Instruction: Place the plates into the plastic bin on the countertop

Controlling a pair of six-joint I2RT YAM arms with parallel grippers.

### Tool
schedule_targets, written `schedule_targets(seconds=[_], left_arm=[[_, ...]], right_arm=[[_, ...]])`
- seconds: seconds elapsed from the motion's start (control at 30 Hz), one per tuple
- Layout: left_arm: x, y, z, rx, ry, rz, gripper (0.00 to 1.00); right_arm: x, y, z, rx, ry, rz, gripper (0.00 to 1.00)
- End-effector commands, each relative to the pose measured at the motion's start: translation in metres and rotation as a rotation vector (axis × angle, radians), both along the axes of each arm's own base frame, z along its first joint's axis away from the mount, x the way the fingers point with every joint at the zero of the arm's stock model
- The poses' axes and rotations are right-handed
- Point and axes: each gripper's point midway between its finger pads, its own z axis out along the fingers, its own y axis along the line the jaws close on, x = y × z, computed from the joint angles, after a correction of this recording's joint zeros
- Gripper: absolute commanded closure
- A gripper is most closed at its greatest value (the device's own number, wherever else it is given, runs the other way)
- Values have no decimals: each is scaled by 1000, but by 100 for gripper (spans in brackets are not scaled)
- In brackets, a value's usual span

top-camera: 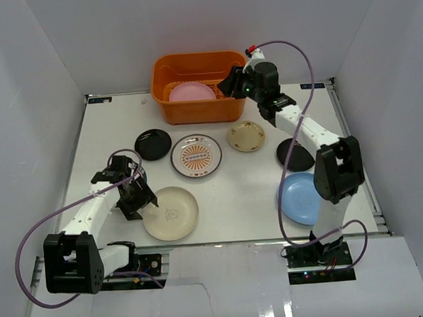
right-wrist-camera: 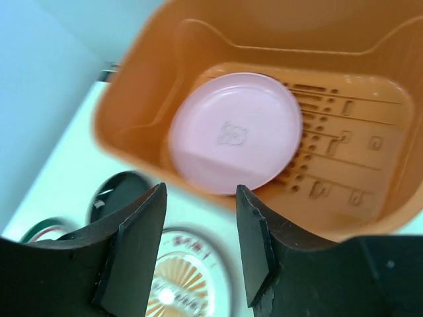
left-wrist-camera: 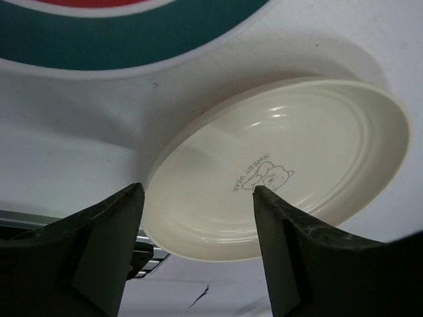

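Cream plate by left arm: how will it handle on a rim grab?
Cream plate looks rigid, probably won't flex. Glossy surface may slip in the left gripper. Shallow and flat on the countertop, so likely slides rather than tips if pushed.

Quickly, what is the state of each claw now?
Left claw: open, empty, at the cream plate rim.
Right claw: open, empty, over the orange bin holding the pink plate.
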Motion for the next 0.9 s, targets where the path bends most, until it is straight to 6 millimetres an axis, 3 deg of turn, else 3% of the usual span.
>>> schedule_targets(seconds=[0.0, 0.03, 0.07, 0.1, 0.13, 0.17, 0.23, 0.27, 0.3, 0.33, 0.37, 0.57, 0.63, 0.67, 0.77, 0.87], left_arm=[[-4, -13, -4, -35, 16, -47, 24], [-6, -15, -5, -33, 27, -56, 24], [-7, -17, -7, -31, 42, -65, 25], [-9, -19, -8, -30, 47, -82, 27], [-9, -20, -9, -28, 51, -88, 29], [-10, -21, -10, -28, 54, -95, 31], [-10, -23, -10, -32, 58, -102, 36], [-11, -25, -10, -32, 58, -116, 37], [-12, -27, -10, -32, 58, -125, 37], [-13, -29, -11, -33, 60, -138, 37], [-12, -30, -9, -28, 52, -156, 36], [18, -25, 36, 64, -169, -222, 31], [14, -22, 38, 69, -188, -209, 29], [8, -21, 31, 68, -165, -198, 25], [6, -18, 29, 83, -153, -186, 20], [3, -1, 28, 174, -100, -133, 18]], right_arm=[[-57, 3, 67, 130, -112, 122, 48], [-74, -3, 33, 113, -42, 128, 48], [-85, -8, 26, 120, -24, 130, 48], [-104, -16, 41, 133, -52, 133, 48], [-119, -24, 10, 109, 8, 128, 48], [-135, -32, 20, 111, -17, 129, 48], [-156, -44, -5, 74, 38, 120, 49], [-169, -55, -39, 27, 95, 97, 49], [-181, -63, -39, 18, 87, 83, 49], [-190, -71, -52, -6, 112, 69, 49], [-206, -83, -87, -56, 193, 51, 49], [-257, -128, -127, -184, 272, -31, 44], [-267, -141, -146, -225, 318, -70, 37], [-274, -148, -154, -239, 339, -86, 31], [-279, -162, -163, -291, 369, -140, 30], [-284, -178, -171, -335, 387, -202, 30]])
